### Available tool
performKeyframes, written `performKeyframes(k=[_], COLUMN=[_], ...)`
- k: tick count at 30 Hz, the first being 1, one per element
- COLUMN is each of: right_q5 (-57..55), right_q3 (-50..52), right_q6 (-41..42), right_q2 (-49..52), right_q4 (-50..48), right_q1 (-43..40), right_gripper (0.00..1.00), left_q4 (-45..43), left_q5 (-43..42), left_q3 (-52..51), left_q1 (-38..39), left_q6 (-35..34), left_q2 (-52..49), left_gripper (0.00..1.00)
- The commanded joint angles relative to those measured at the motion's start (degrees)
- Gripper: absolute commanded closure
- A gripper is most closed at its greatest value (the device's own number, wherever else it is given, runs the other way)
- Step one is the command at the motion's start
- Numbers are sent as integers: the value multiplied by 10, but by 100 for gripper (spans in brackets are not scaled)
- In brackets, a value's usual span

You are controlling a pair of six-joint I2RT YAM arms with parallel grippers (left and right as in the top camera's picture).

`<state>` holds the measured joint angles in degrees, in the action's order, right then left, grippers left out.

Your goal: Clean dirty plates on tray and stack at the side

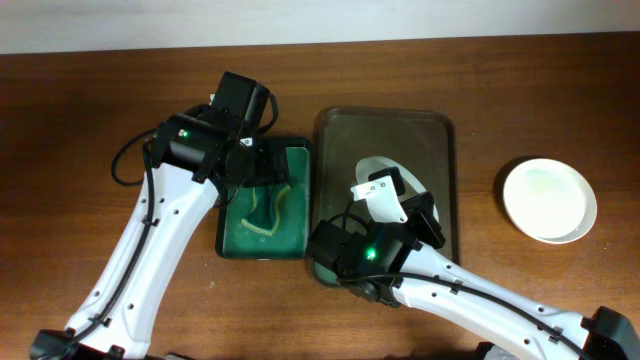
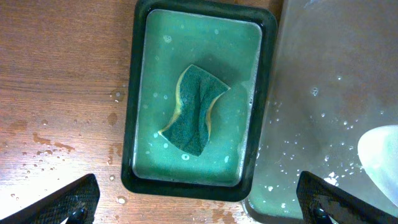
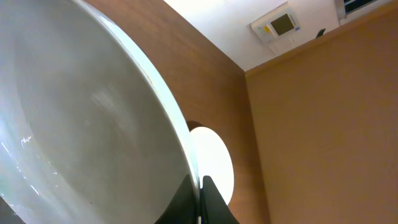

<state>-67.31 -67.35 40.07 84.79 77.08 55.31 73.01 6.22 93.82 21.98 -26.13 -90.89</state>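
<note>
My right gripper is shut on the rim of a white plate and holds it tilted on edge above the dark tray. In the right wrist view the fingers pinch the rim, and the plate's face fills the left side. No smear shows on it. Another white plate lies flat on the table to the right of the tray; it also shows in the right wrist view. My left gripper is open and empty above the green tray, with its fingers spread wide.
A small green tray with a green-and-yellow sponge stands just left of the dark tray. Water drops lie on the wood table and on the dark tray's floor. The held plate's edge shows at the right of the left wrist view.
</note>
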Motion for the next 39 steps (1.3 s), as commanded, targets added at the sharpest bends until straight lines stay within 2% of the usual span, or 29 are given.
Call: performKeyframes(k=[1,4,5,7,9,13,16,17,20,21,23,24,26,28,30,31,32,36,39], right_q5=[-16,72,136,328,495,698,714,716,736,744,758,792,935,993,1001,1001,1001,982,869], right_q3=[-12,-21,-29,-38,-40,-40,-40,-40,-40,-40,-40,-40,-40,-40,-40,-40,-40,-40,-40], right_q6=[63,59,-12,-207,-280,-280,-253,-211,-196,-197,-198,-199,-234,-256,-279,-287,-287,-290,-319], right_q2=[-9,-9,-9,-9,-9,-8,14,38,92,108,112,107,55,-25,-138,-189,-245,-375,-430], right_q4=[-3,-18,-47,-122,-175,-242,-266,-264,-259,-259,-251,-248,-241,-224,-203,-202,-204,-203,-197], right_q1=[-23,-124,-196,-321,-435,-687,-866,-927,-993,-1002,-999,-997,-971,-924,-843,-802,-750,-610,-588], right_gripper=[96,96,96,96,96,96,96,96,96,94,47,42,38,37,36,25,2,2,2], left_q4=[-1,-1,-1,-1,-1,-1,-1,-1,-1,-1,-1,-1,-1,-1,-1,-1,-1,-1,-1], left_q5=[6,6,6,6,6,6,6,6,6,6,6,6,6,6,6,6,6,6,6], left_q3=[0,0,0,0,0,0,0,0,0,0,0,0,0,0,0,0,0,0,0], left_q1=[-4,-4,-4,-4,-4,-4,-4,-4,-4,-4,-4,-4,-4,-4,-4,-4,-4,-4,-4], left_q6=[1,1,1,1,1,1,1,1,1,1,1,1,1,1,1,1,1,1,1], left_q2=[5,5,5,5,5,5,5,5,5,5,5,5,5,5,5,5,5,5,5], left_gripper=[1,0,1,1,0,1,1,0,1,1,1,1,0,0,0,0,1,1,1])
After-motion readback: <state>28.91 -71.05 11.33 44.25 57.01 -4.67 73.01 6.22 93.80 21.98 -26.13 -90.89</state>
